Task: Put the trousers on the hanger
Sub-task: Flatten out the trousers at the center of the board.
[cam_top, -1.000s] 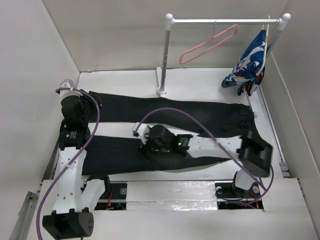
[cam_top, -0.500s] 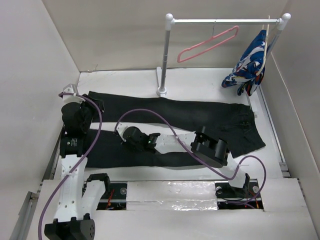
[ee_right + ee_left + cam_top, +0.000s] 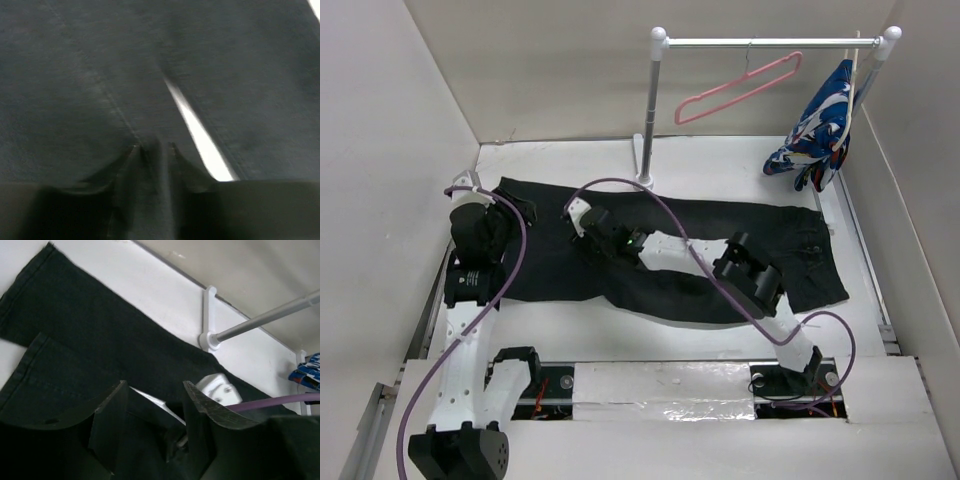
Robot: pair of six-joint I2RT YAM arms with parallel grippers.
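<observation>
The black trousers [image 3: 782, 232] lie flat across the table, waist at the right and cuffs at the left. The near leg is pulled up against the far leg. My right gripper [image 3: 584, 222] is half open around a fold of the near leg, seen between its fingers in the right wrist view [image 3: 154, 148]. My left gripper [image 3: 513, 209] hovers over the left cuffs with its jaws apart and empty; it also shows in the left wrist view [image 3: 155, 390] above the trousers [image 3: 95, 330]. The pink hanger [image 3: 740, 86] hangs on the rail at the back.
The white-and-silver rail stand [image 3: 646, 110] stands at the back centre, its base [image 3: 207, 338] close to the far trouser leg. A blue-white-red patterned garment [image 3: 817, 128] hangs at the rail's right end. Walls enclose the table on three sides.
My right gripper has moved left and toward the back, dragging the near trouser leg up against the far leg. My left arm has barely moved.
</observation>
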